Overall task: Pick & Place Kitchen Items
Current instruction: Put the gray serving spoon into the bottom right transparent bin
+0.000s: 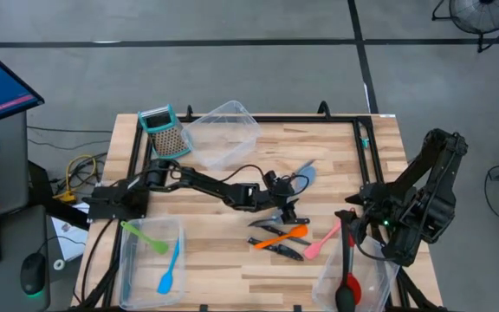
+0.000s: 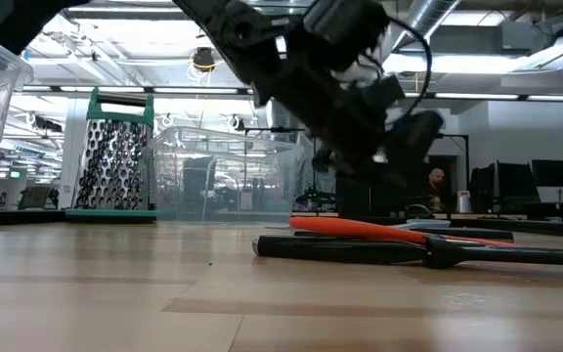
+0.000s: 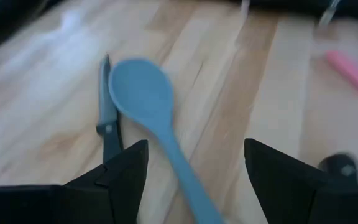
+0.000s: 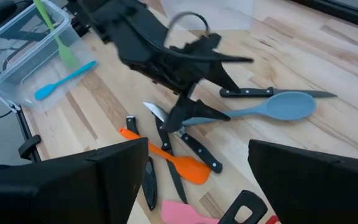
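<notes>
A grey-blue spoon [image 3: 143,93] lies flat on the wooden table, next to a black-handled knife [image 3: 107,121]. My left gripper [image 3: 196,152] hangs low over the spoon's handle [image 4: 244,113], open, one finger on either side of it and touching nothing. In the high view it is at the table's middle [image 1: 288,201]. More knives [image 4: 194,148], an orange spatula [image 4: 179,160] and a pink spatula [image 1: 319,243] lie just nearer. My right gripper [image 1: 351,221] waits open, raised above the table's right side.
A clear tub [image 1: 132,269] at the near left holds a green spatula [image 1: 144,236] and a blue one [image 1: 170,276]. Another tub [image 1: 375,282] at the near right holds a red spoon [image 1: 350,286]. A grater [image 1: 165,132] and an empty tub [image 1: 223,130] stand at the far edge.
</notes>
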